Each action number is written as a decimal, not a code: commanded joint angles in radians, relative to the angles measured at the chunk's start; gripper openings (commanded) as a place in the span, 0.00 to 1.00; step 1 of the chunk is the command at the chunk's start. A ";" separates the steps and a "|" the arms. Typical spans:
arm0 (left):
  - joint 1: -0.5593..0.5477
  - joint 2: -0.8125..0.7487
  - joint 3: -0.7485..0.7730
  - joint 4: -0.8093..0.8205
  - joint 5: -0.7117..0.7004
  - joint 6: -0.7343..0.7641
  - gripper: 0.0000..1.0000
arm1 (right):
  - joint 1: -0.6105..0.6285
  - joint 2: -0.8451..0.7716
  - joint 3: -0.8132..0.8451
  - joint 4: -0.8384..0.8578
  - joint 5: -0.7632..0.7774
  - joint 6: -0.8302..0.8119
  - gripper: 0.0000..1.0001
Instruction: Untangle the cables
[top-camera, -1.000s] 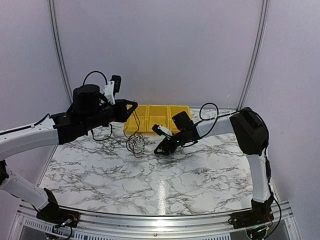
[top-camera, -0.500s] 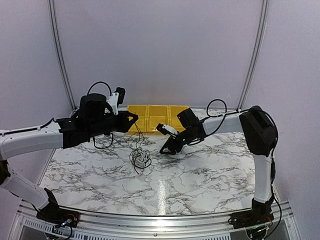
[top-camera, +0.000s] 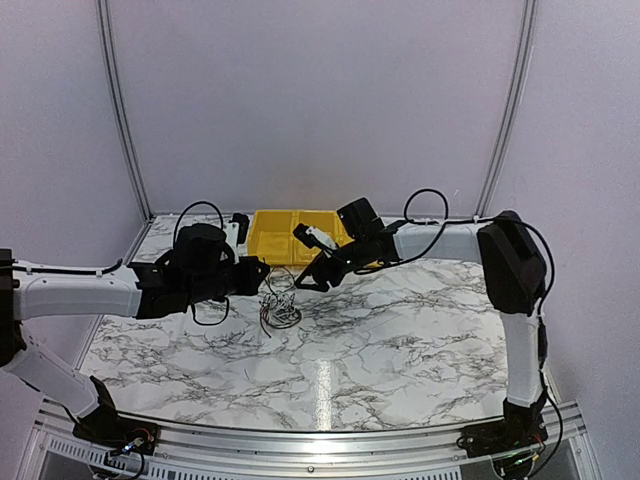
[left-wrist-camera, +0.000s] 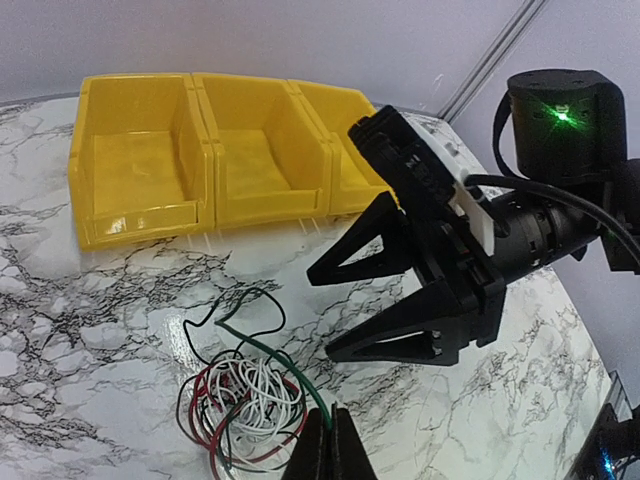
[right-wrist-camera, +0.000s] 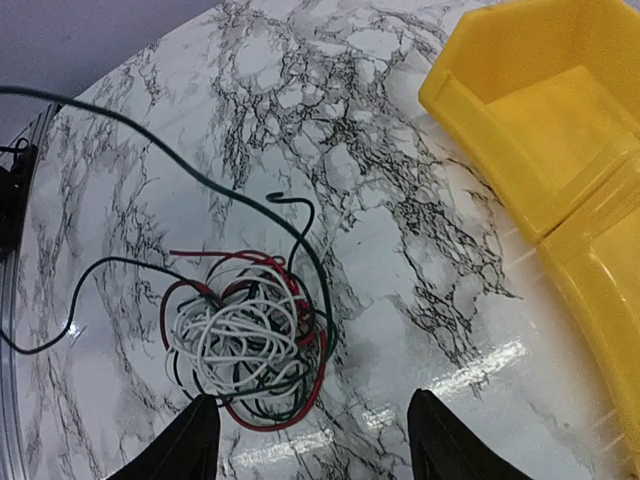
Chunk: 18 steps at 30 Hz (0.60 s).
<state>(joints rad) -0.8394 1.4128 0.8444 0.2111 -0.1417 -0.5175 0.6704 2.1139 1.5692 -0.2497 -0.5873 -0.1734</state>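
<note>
Item: cables (right-wrist-camera: 245, 340), one small bundle of thin white, red, black and green loops, lying on the marble table (top-camera: 400, 340) in front of the yellow bins (left-wrist-camera: 140, 220) and apart from them. Loose ends: a black one trailing to the side and a dark one curling up out of the top of the bundle. Left claw (left-wrist-camera: 328, 440): fingers pressed together, pinching the green wire (left-wrist-camera: 285, 362), which runs from the bundle up to the fingertips in a loose curve, lifted off the table. Right claw (left-wrist-camera: 318, 315): fingers spread wide, holding nothing, poised just above and beside the bundle on its bin side; in its own wrist view the bundle sits between and just ahead of the two fingers. Step in hand, as judged: drawing one strand free while the second claw comes in to pin the rest. Progress: early, coils all interlaced. Next move calls for: lowering the right claw onto the white-and-red mass and closing on it, clear of the green wire, so the left can pull away without dragging the whole bundle along.
</note>
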 joint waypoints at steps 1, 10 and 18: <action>-0.003 -0.037 -0.033 0.091 -0.036 -0.036 0.00 | 0.015 0.104 0.126 0.005 -0.052 0.147 0.65; -0.002 -0.051 -0.055 0.109 -0.032 -0.038 0.00 | 0.077 0.218 0.233 0.006 0.053 0.234 0.71; -0.001 -0.102 -0.068 0.109 -0.051 -0.029 0.00 | 0.093 0.311 0.258 0.032 0.042 0.298 0.59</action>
<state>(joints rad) -0.8391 1.3563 0.7918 0.2874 -0.1696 -0.5537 0.7528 2.3711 1.7916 -0.2321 -0.5510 0.0719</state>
